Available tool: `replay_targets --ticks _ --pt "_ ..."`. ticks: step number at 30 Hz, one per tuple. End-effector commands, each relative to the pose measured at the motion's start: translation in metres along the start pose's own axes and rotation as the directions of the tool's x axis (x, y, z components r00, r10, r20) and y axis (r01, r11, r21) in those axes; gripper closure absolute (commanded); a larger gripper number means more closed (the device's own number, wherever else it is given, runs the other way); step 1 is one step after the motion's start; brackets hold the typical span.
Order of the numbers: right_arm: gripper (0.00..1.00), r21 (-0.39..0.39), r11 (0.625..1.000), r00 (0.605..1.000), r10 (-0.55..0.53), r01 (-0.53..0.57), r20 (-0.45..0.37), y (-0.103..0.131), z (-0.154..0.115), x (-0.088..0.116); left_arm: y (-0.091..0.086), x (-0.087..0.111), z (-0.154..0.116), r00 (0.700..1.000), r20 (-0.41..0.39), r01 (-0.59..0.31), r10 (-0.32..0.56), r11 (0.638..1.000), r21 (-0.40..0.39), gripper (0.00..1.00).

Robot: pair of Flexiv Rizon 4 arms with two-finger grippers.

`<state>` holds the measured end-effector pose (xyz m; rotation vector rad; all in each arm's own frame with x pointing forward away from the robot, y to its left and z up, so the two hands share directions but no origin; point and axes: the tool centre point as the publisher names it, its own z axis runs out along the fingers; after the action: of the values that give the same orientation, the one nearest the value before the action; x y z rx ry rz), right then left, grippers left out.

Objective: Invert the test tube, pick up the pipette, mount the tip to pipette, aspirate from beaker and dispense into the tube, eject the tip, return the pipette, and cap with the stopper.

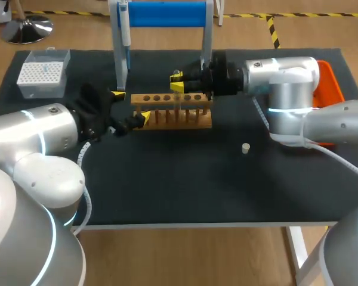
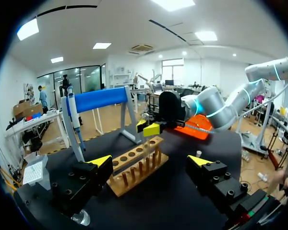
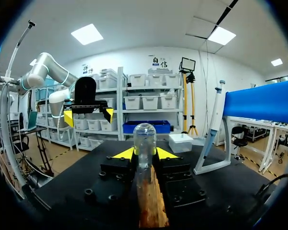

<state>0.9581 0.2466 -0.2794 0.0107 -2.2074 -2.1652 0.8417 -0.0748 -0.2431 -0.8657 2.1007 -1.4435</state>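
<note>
The task is judged barely begun: the test tube (image 3: 144,136), round end up over the wooden rack (image 1: 173,111), is gripped narrowly by the right hand (image 3: 145,153), the left hand (image 1: 131,106) is held wide open by the rack's end, and the pipette (image 1: 125,27) and stopper (image 1: 246,148) are untouched.

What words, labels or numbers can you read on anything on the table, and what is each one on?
No text on the table's things can be read.
Wooden rack, tip box, stopper, test tube: no print shows.
Pipette: any marking is too small to read.
</note>
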Motion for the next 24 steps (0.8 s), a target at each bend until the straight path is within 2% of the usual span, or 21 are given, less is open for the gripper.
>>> replay_targets --ticks 1,24 --pt "1.0 -0.001 1.0 1.0 -0.001 0.001 0.001 -0.001 0.001 -0.002 0.0 -0.001 -0.002 1.0 -0.006 0.001 -0.001 1.0 0.001 0.0" --pt "1.0 -0.009 1.0 1.0 -0.017 0.017 -0.008 0.02 0.0 0.004 0.0 -0.001 -0.002 1.0 -0.006 0.001 -0.001 1.0 0.001 0.0"
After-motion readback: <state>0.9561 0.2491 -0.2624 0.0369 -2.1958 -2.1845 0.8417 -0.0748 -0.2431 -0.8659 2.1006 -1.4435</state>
